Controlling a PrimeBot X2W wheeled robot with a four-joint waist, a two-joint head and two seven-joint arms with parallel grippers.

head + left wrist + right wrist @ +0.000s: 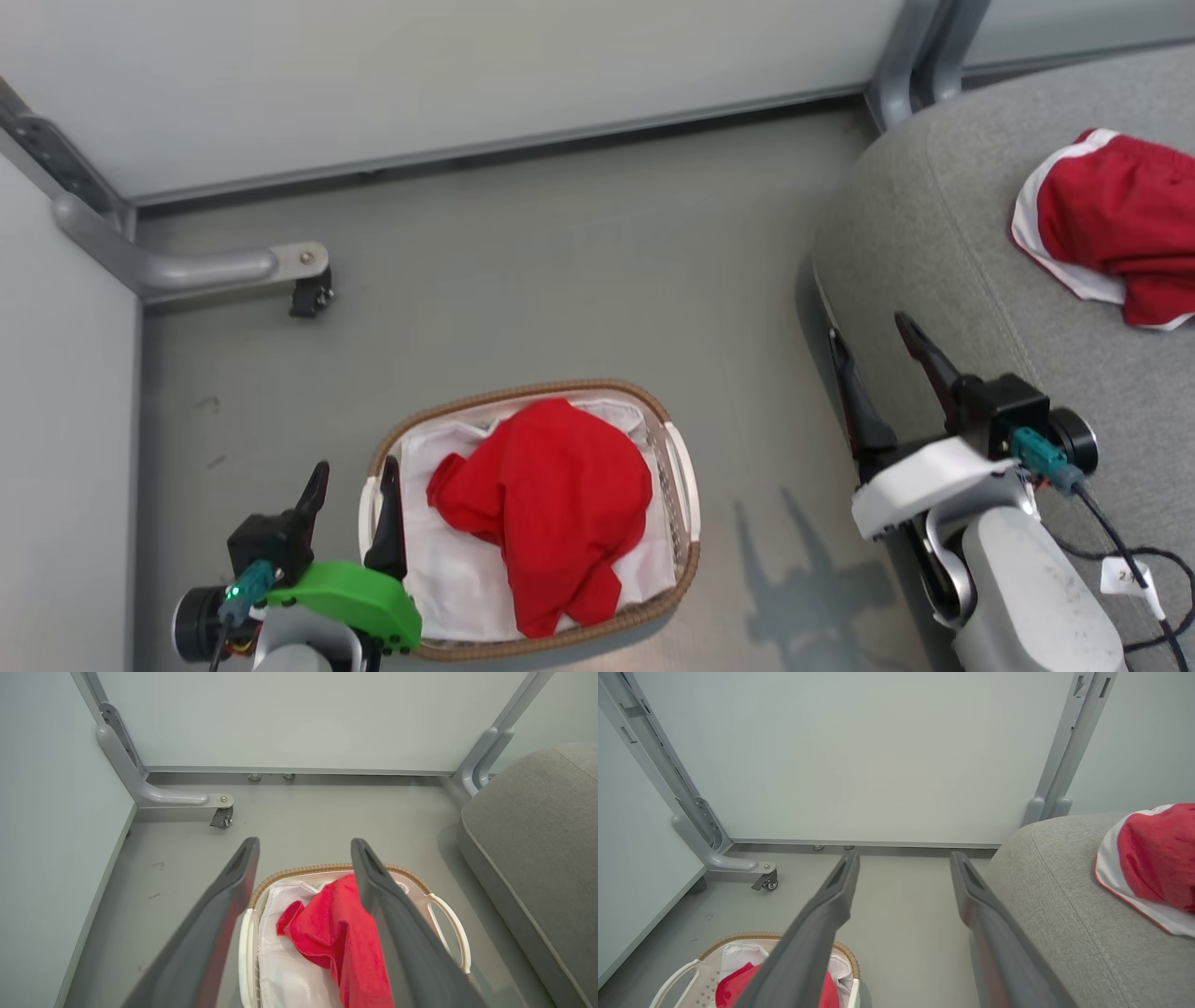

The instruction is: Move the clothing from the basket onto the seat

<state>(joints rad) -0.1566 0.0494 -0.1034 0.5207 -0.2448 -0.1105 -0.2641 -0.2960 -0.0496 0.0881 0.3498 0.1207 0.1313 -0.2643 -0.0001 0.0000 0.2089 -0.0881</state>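
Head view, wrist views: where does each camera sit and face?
Head view: from the head, down at the floor; left hand lower left, right hand lower right.
Left wrist view: past the open left hand onto the oval white plastic basket holding a plain red garment.
Right wrist view: past the open right hand toward the wall, grey fabric sofa cushion with red white-trimmed garment alongside.
All share the basket.

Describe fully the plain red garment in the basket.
The plain red soft fabric garment is crumpled in a loose heap. It lies inside the oval white plastic basket with a brown woven rim, on the white liner sheet, across the middle. The open left end effector hangs at the basket's left edge, apart from the garment.
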